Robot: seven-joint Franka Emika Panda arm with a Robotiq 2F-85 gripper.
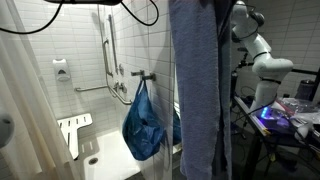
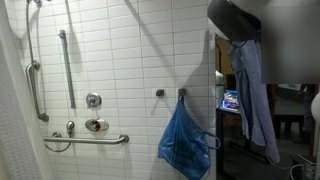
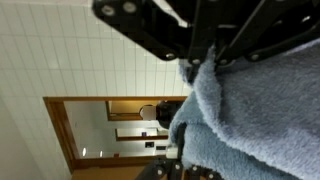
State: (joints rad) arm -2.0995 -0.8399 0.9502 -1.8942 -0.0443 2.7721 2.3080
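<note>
The gripper [image 3: 200,62] is clenched on a blue-grey towel [image 3: 250,120]. In the wrist view its black fingers [image 3: 150,35] come in from the top of the frame and pinch the fuzzy cloth, which fills the lower right. A wood-framed doorway in white tile sits in the lower left of that view.

In both exterior views the towel [image 1: 195,90] [image 2: 252,95] hangs straight down in 1 long fold. It starts from the top edge, right of centre, clear of the wall. The white robot arm [image 1: 255,50] stands in the upper right behind it.

A blue bag [image 1: 143,125] [image 2: 182,140] hangs from a wall hook [image 2: 181,93] in the lower middle, near the towel but apart from it. Grab bars [image 1: 108,45] [image 2: 68,65] run along the tiled wall on the left, and a folding shower seat [image 1: 73,130] sits in the lower left.
</note>
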